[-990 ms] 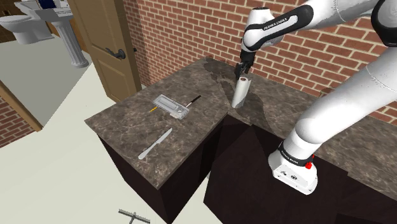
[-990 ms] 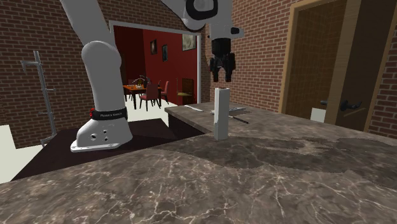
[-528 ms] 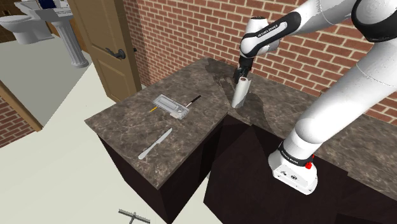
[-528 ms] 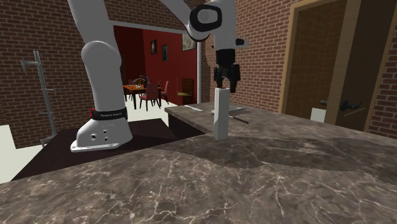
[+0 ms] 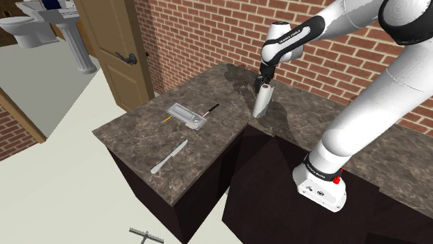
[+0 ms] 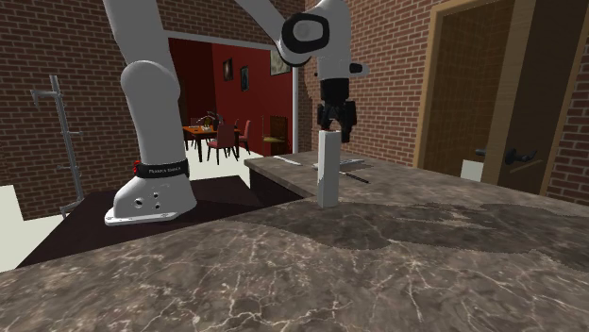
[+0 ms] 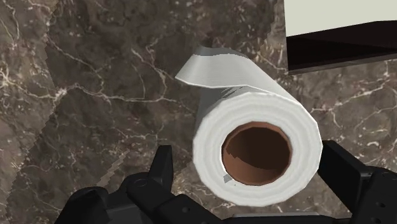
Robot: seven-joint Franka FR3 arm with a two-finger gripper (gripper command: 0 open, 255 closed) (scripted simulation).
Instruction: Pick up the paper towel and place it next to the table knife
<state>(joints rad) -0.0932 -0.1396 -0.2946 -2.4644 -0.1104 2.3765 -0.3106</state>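
Observation:
A white paper towel roll (image 5: pixel 262 102) with a brown core stands upright on the dark marble counter (image 5: pixel 139 142), near its inner corner. My gripper (image 5: pixel 264 81) hangs straight above it, its fingers down at the roll's top end. In the second exterior view the gripper (image 6: pixel 334 130) straddles the top of the roll (image 6: pixel 328 174). From the wrist, the gripper (image 7: pixel 248 162) is open, one finger on each side of the roll (image 7: pixel 210 137), the left one still apart from it. The grey table knife (image 5: pixel 170 157) lies far off, near the counter's front edge.
A flat grey tray-like object (image 5: pixel 186 115) and a thin dark utensil (image 5: pixel 210 108) lie on the counter between the roll and the knife. A brick wall (image 5: pixel 208 35) runs behind the counter, and a wooden door (image 5: pixel 114 41) stands at the shoulder view's left.
The gripper has come down from above the roll until its open fingers reach the roll's top. The roll has not moved.

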